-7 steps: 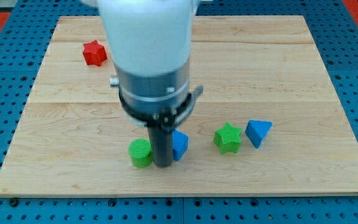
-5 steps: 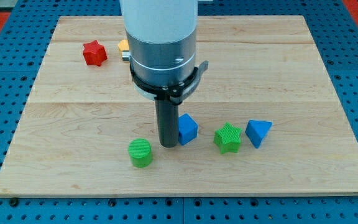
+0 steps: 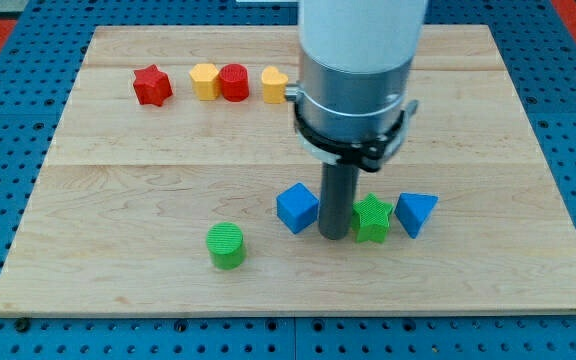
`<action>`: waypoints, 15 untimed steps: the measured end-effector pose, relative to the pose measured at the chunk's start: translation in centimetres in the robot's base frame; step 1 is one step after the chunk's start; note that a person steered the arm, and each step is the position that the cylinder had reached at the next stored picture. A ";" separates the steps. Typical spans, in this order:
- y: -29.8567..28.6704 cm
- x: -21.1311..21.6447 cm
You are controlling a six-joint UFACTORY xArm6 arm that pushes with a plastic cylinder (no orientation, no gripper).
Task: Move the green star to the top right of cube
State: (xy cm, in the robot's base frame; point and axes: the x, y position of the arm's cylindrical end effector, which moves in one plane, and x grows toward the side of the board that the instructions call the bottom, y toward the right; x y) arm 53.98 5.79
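The green star [image 3: 374, 219] lies low on the board, right of centre. The blue cube [image 3: 296, 207] sits to its left. My tip [image 3: 333, 235] stands between them, touching or almost touching the star's left side, a little apart from the cube. A blue triangular block [image 3: 415, 212] lies just right of the star.
A green cylinder [image 3: 226, 245] sits lower left of the cube. Near the view's top stand a red star [image 3: 152, 85], a yellow block [image 3: 204, 80], a red cylinder [image 3: 233, 82] and another yellow block [image 3: 274, 85]. The wooden board [image 3: 488, 120] rests on a blue pegboard.
My tip has moved right, from the cube's left side to between the cube and the green star. The cube has shifted slightly up. The arm no longer hides the top row of blocks.
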 end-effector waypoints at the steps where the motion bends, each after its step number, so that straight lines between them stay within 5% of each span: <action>1: 4.7 1.6; 5: 5.8 -0.4; 6: 13.1 -0.5; 7: 13.6 -1.7; 10: 3.9 -3.9; 15: 4.4 -0.2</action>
State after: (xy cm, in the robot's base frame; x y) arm 53.81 10.19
